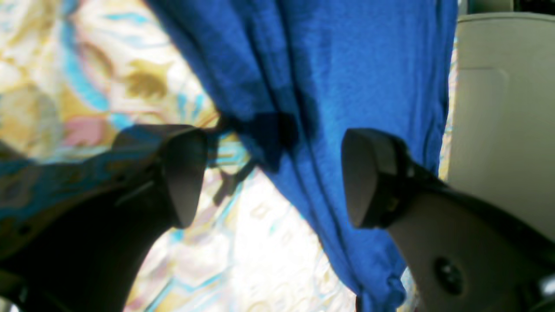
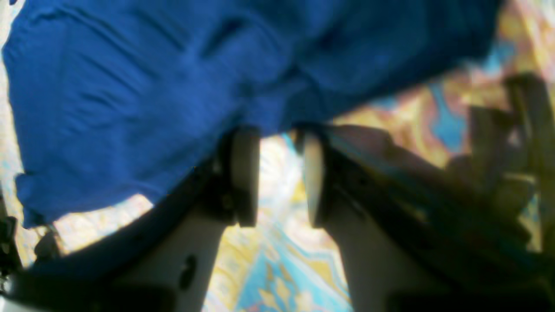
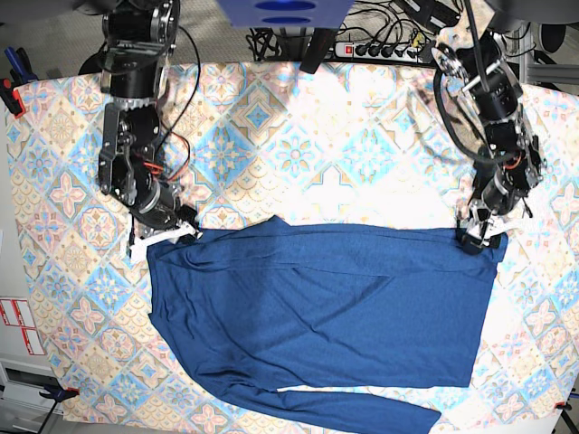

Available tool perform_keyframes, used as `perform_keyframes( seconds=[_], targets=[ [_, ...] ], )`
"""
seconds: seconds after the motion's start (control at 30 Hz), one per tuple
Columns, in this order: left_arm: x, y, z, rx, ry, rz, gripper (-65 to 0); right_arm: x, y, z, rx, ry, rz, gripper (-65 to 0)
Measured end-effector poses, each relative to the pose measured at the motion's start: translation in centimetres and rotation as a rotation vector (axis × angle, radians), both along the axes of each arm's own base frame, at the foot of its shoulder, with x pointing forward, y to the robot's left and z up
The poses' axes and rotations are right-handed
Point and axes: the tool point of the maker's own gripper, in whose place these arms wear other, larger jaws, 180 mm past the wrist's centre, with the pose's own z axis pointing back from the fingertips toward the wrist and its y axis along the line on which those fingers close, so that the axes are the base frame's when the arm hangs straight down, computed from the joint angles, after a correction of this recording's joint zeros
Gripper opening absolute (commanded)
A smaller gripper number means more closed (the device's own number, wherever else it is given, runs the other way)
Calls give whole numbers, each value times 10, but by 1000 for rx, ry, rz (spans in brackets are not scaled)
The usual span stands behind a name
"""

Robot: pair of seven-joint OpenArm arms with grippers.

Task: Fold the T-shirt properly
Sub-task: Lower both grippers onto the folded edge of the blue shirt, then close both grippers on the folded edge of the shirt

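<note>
The dark blue T-shirt (image 3: 326, 307) lies spread across the patterned table, with one long sleeve (image 3: 362, 409) running along the near edge. At its upper right corner in the base view sits my left gripper (image 3: 478, 235). The left wrist view shows this gripper (image 1: 277, 177) open wide, with a gathered strip of the shirt (image 1: 347, 65) lying below and between the fingers. My right gripper (image 3: 163, 237) is at the upper left corner. In the right wrist view its jaws (image 2: 279, 173) stand a little apart, tablecloth showing between them, and the shirt's edge (image 2: 108, 86) meets the fingertips.
A colourful tiled tablecloth (image 3: 298, 145) covers the table. A power strip and cables (image 3: 380, 47) lie along the far edge. A beige panel (image 1: 498, 130) stands just past the table's edge across the shirt from my left gripper. Red-handled clamps (image 3: 11, 90) sit at the far left.
</note>
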Motion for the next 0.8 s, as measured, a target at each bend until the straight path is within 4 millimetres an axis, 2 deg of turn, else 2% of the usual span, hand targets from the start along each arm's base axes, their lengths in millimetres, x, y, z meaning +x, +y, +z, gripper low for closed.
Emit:
perform_keyframes(
  seconds=[0.27, 0.53, 0.63, 0.8],
  targets=[
    [2, -2, -2, -21, -7, 6, -175, -3, 0, -3, -1, 12, 0, -472],
    [18, -5, -2, -48, -11, 31, -175, -2, -1, -2, -1, 9, -4, -472],
    [19, -5, -4, -54, -18, 43, -175, -3, 0, -9, 6, 30, -4, -471],
    [17, -6, -5, -58, -18, 43, -176, -3, -4, -23, 35, 75, -36, -400]
  ],
)
